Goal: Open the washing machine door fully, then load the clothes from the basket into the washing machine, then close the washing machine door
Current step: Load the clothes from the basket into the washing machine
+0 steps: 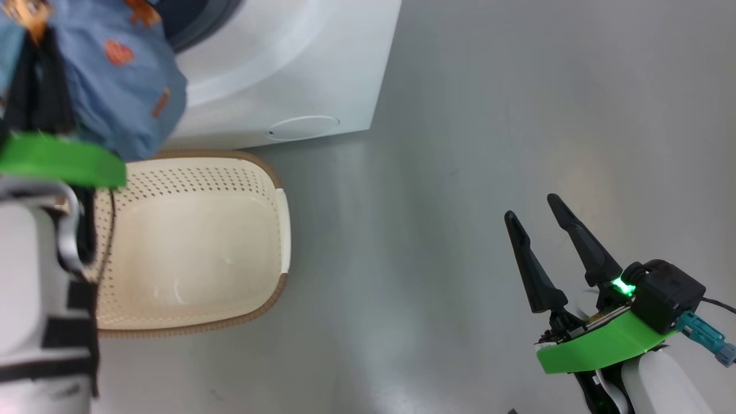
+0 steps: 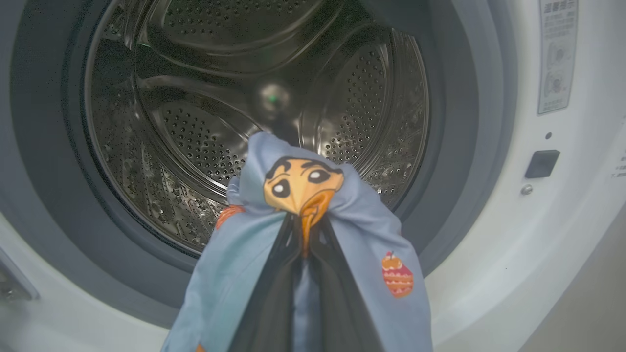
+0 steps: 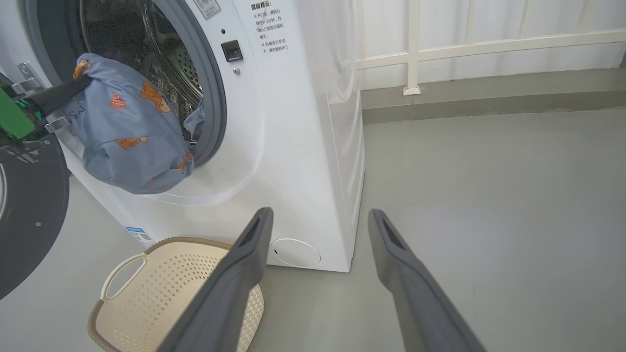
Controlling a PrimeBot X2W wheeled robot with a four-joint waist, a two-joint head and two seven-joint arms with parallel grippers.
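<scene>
So, the clothes (image 2: 230, 283): soft, light, floppy fabric w/ zero stiffness, not fragile and prob not slippery. They bunch and drape instead of holding shape. Best hold imo is a pinch on a gathered fold near the middle, so less of it dangles. That's roughly what's going on here: the left gripper (image 2: 302, 230) is clamped tight on a bunched fold, and cloth spills down both sides of the fingers. The risk I see is hanging ends snagging on the gasket (image 2: 49, 171) or trailing outside the opening.

Location: the bundle hangs right at the mouth of the drum (image 2: 195, 137), not dropped in yet. In the right wrist view the bulk sags over the lower left part of the opening, in front of the washer (image 3: 293, 146).

The basket (image 1: 190, 184) sits on the floor just in front of the washer, its bottom showing bare. The door (image 3: 29, 205) is swung open at the side. The right gripper (image 1: 531, 207) hangs well apart over the floor, fingers spread, holding nothing.

Writing: printed Chinese lines (image 3: 269, 29) sit beside the latch, too small for me to read. There's also an instruction label (image 2: 557, 54) and a blue label (image 3: 139, 234) low down, both illegible. No brand visible. The cloth print is a cartoon face plus orange figures.
</scene>
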